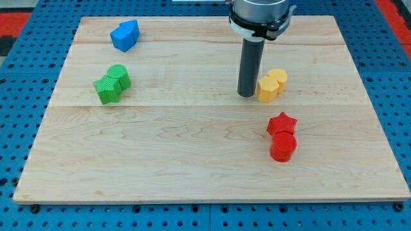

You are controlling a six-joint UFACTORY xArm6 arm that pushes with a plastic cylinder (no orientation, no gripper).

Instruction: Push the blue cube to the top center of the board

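Observation:
Two blue blocks sit touching at the board's top left: a blue cube (120, 39) and a second blue block (131, 29) just to its upper right. My tip (246, 95) rests on the board right of centre, far to the right of the blue blocks and slightly lower in the view. It stands just left of the yellow blocks (271, 85), almost touching them.
Two green blocks (111, 84) lie together at the left, below the blue ones. A red star (281, 123) and a red cylinder (283, 147) lie at the right, below the yellow pair. The wooden board (192, 160) is edged by blue pegboard.

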